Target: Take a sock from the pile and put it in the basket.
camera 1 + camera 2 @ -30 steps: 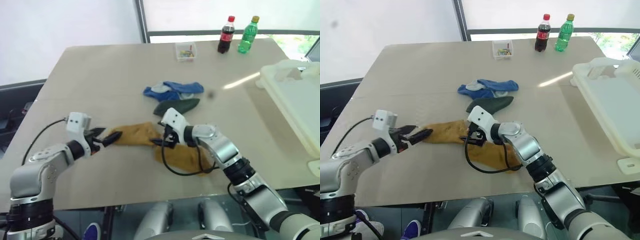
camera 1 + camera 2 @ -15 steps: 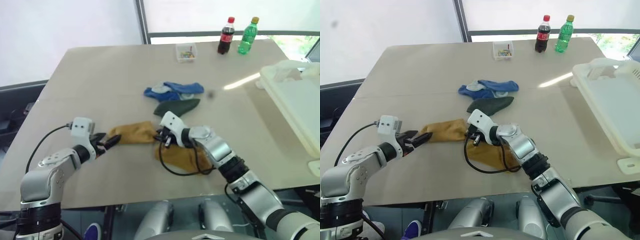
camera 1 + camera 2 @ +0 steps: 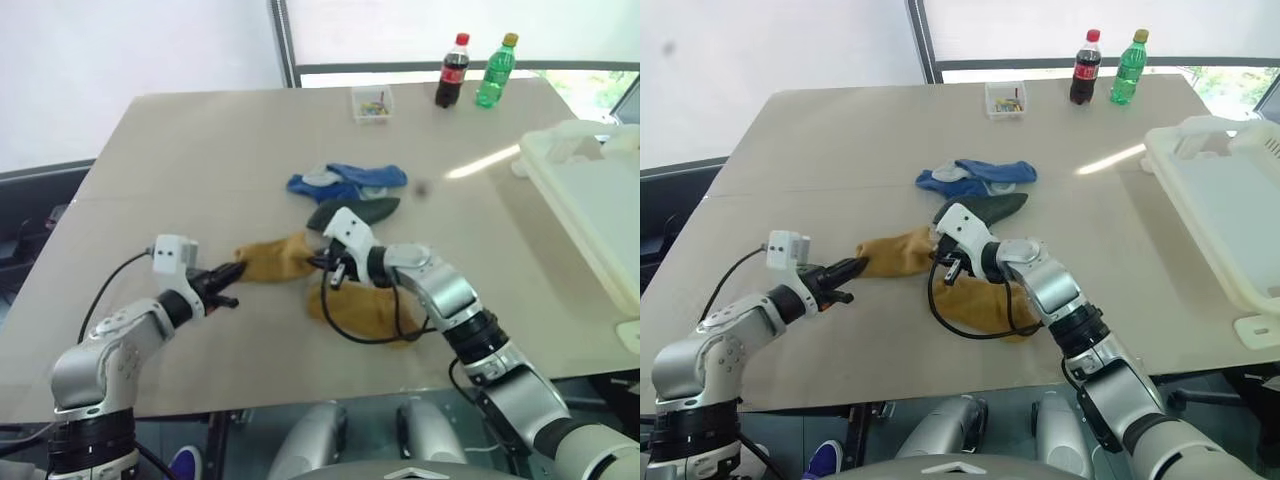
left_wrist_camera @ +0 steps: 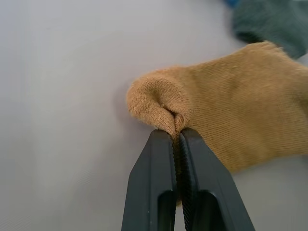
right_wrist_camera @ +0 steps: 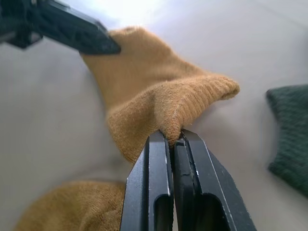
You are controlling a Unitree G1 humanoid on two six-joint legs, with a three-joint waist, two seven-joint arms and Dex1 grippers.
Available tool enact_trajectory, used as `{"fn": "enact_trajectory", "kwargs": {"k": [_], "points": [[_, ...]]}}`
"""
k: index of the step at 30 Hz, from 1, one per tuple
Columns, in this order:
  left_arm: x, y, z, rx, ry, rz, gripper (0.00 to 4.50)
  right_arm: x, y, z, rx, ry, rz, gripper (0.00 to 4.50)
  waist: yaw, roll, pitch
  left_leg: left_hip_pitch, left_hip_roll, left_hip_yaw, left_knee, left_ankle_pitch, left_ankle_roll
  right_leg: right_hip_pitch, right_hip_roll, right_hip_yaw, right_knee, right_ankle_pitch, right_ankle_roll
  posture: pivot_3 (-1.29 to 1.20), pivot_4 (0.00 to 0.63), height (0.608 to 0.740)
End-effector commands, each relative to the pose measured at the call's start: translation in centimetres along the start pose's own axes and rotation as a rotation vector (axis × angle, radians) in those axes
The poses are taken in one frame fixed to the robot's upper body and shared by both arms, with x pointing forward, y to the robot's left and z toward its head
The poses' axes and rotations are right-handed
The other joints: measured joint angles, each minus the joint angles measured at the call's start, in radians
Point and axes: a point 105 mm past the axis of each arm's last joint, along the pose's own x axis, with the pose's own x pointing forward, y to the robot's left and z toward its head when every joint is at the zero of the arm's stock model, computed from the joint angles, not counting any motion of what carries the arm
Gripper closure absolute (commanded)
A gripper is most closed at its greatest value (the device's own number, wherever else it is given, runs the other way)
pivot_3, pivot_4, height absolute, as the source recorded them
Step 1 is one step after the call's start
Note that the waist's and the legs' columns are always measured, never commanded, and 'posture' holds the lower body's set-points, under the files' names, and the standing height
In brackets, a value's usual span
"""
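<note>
Both grippers pinching one yellow sock [image 3: 272, 260]

I've got the left gripper [image 3: 232, 274] and right gripper [image 3: 330, 265] clenched on its opposite ends, mid-counter [image 3: 200, 150], basket [image 3: 590, 200] at the right edge.

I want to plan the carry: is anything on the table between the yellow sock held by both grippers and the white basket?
Yes, another sock. The yellow sock is pinched by the left gripper and right gripper; a second yellow sock lies just to its right, under the right arm. The green sock lies just behind.
</note>
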Motion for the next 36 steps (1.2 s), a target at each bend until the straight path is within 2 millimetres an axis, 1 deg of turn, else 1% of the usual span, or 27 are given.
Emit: {"fn": "enact_trajectory", "kwargs": {"k": [1,4,6,7,9,12,15,18,20,26,30,33,36], "points": [[-0.1,-2.9,2.7,0.013,-0.093,-0.153,4.44,-2.0,-0.2,3.3,-0.010,-0.105,0.009,4.50,0.000,0.000,0.000,0.000,0.000,0.000,0.000,0.000,0.000,0.000,0.000,0.000,0.000,0.000,0.000,0.00,0.150,0.740],[0.0,-5.7,2.7,-0.027,-0.059,-0.307,4.44,-4.9,-0.6,3.3,-0.001,-0.111,-0.001,4.50,0.002,0.000,0.000,-0.004,0.000,-0.001,0.001,0.000,0.000,-0.002,0.000,-0.001,-0.001,0.000,0.000,0.00,0.150,0.740],[0.0,-7.4,2.1,-0.036,-0.003,-0.406,4.44,-7.3,-0.3,2.7,0.002,-0.093,-0.003,4.50,0.010,0.000,0.000,-0.004,0.000,-0.001,0.001,0.000,0.000,-0.002,-0.001,-0.001,-0.001,0.000,0.000,0.00,0.150,0.740],[0.0,-8.1,1.7,-0.048,0.031,-0.443,4.44,-8.5,0.0,2.3,-0.001,-0.076,-0.003,4.50,0.010,0.000,0.000,-0.007,-0.001,-0.004,0.002,0.000,0.000,-0.002,-0.001,-0.003,-0.002,0.000,0.000,0.00,0.150,0.740],[0.1,-9.2,1.1,-0.061,0.091,-0.506,4.44,-11.0,0.7,1.5,0.003,-0.037,-0.016,4.50,0.010,0.000,0.000,-0.007,-0.002,-0.004,0.003,0.000,0.001,-0.002,-0.002,-0.003,-0.002,0.000,0.000,0.00,0.150,0.740],[0.5,-9.9,0.3,-0.057,0.146,-0.537,4.44,-13.8,1.6,0.5,0.024,0.020,-0.064,4.50,0.000,0.000,0.000,-0.008,-0.001,-0.002,0.003,0.000,0.001,-0.003,-0.001,-0.001,-0.002,0.000,0.000,0.00,0.150,0.740],[1.2,-10.1,0.0,-0.065,0.173,-0.548,4.44,-15.5,2.3,-0.4,0.056,0.051,-0.122,4.50,0.001,0.000,0.001,-0.006,0.001,-0.001,0.001,0.000,0.001,-0.003,0.000,-0.001,-0.001,0.000,0.000,0.00,0.150,0.740],[1.9,-10.1,-0.2,-0.035,0.198,-0.562,4.44,-16.4,3.3,-1.5,0.086,0.084,-0.171,4.50,0.008,0.000,0.000,-0.006,0.002,-0.001,0.001,0.000,0.001,-0.002,0.000,-0.001,-0.001,0.000,0.000,0.00,0.150,0.740],[2.3,-10.1,-0.2,-0.013,0.211,-0.573,4.44,-16.6,3.8,-1.9,0.095,0.096,-0.195,4.50,0.010,0.000,0.001,-0.006,0.001,-0.001,0.002,0.000,0.001,-0.002,-0.001,-0.001,-0.001,0.000,0.000,0.00,0.150,0.740],[3.2,-10.2,-0.6,0.039,0.259,-0.610,4.44,-17.1,4.5,-2.4,0.097,0.112,-0.236,4.50,0.012,0.000,0.001,-0.007,0.000,-0.001,0.003,0.000,0.001,-0.002,-0.002,-0.001,-0.001,0.000,0.000,0.00,0.150,0.740],[2.9,-10.7,-0.9,0.052,0.296,-0.660,4.44,-17.3,5.6,-2.7,0.103,0.124,-0.234,4.50,0.012,0.000,0.001,-0.007,0.000,-0.001,0.002,0.000,0.001,-0.002,-0.002,-0.001,-0.001,0.000,0.000,0.00,0.150,0.740],[2.5,-10.7,-1.1,0.064,0.319,-0.677,4.44,-17.4,5.8,-2.9,0.110,0.129,-0.242,4.50,0.011,0.000,0.001,-0.007,0.000,-0.001,0.002,0.000,0.001,-0.002,-0.002,-0.001,-0.001,0.000,0.000,0.00,0.150,0.740],[2.5,-10.5,-1.3,0.082,0.328,-0.672,4.44,-17.5,6.1,-3.1,0.113,0.140,-0.238,4.50,0.013,0.000,0.001,-0.007,0.000,-0.001,0.003,0.000,0.001,-0.002,-0.002,-0.002,-0.001,0.000,0.000,0.00,0.150,0.740]]}}
